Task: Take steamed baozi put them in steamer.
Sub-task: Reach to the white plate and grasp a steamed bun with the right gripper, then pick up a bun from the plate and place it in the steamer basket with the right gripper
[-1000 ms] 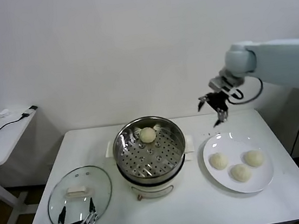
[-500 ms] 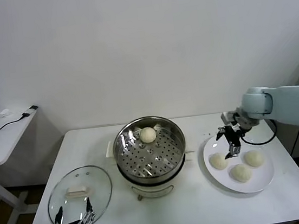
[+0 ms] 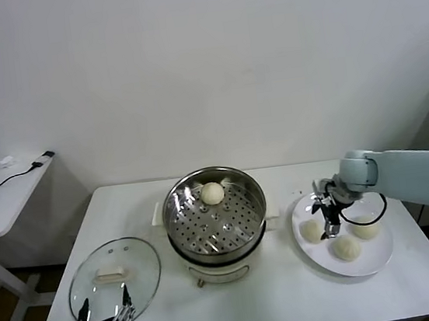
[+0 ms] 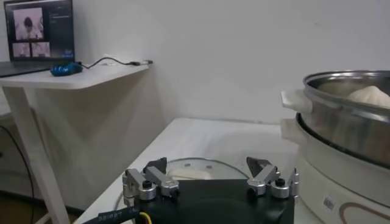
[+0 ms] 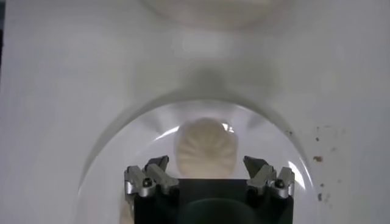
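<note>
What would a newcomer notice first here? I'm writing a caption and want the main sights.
The right gripper hangs with jaws open over a baozi on the white plate, table right, which holds three buns. At centre the shiny steamer holds one baozi. The glass lid lies front left, by the parked left gripper.

My right gripper (image 3: pixel 327 213) covers part of plate (image 3: pixel 368 265); contact with baozi (image 3: pixel 312 231) impossible to judge. Right wrist view: baozi (image 5: pixel 206 147) partly hidden behind my fingers, plate (image 5: pixel 146 128) cut by edge. Left wrist view: steamer (image 4: pixel 347 131) cut by edge, glass lid (image 4: pixel 201 165) mostly behind my left gripper (image 4: pixel 210 176).
</note>
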Robot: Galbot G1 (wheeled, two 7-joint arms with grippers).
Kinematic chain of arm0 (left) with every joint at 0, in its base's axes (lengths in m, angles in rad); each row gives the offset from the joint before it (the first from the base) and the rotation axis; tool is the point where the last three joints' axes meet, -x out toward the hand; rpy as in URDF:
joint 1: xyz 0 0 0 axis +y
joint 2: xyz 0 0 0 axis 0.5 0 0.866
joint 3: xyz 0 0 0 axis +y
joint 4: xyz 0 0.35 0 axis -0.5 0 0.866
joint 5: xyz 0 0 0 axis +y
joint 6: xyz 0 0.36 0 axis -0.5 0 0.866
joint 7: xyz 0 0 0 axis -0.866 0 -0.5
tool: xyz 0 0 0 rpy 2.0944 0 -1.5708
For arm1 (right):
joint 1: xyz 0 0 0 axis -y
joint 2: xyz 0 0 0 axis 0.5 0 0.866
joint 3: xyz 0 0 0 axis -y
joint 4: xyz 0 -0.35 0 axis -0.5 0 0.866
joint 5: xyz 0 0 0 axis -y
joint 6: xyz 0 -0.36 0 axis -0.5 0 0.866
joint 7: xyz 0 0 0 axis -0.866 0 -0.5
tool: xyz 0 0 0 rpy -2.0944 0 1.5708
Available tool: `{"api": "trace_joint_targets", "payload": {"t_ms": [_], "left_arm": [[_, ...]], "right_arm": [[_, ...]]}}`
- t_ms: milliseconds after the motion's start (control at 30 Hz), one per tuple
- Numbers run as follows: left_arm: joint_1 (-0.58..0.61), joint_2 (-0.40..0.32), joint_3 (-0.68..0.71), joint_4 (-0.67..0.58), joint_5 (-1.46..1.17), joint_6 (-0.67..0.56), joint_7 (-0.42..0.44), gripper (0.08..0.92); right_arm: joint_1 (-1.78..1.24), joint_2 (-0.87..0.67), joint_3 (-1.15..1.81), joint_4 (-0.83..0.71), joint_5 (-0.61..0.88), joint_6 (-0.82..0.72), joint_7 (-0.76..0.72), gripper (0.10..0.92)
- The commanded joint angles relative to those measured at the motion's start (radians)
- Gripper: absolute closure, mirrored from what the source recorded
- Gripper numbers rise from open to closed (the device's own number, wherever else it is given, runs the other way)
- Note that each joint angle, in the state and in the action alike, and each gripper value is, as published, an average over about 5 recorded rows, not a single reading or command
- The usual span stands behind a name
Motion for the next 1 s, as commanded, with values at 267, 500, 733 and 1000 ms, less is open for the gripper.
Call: {"api": "trace_joint_targets", "payload": {"t_ms": [267,500,733,1000], "left_arm": [[-0.014,0.001,0.005,0.013,0.000,0.005,0.001,0.177],[-0.013,0.001,0.009,0.005,0.000,0.008,0.001,0.177],[-0.009,0.004,0.016,-0.012,0.000,0.015,0.002,0.177],[-0.002,0.010,0.032,-0.023,0.001,0.013,0.003,0.177]], "right_arm": [[-0.101,0.018,0.103,-0.052,-0.024,-0.018,0.013,0.263],[-0.041,-0.004,0.086,-0.006,-0.038,-0.007,-0.028,0.449],[0.308,0.004,-0.086,0.068,0.057,0.032,-0.118,0.490],[0.720,0.126,-0.180,0.152,0.323,0.026,-0.223,0.491]]}}
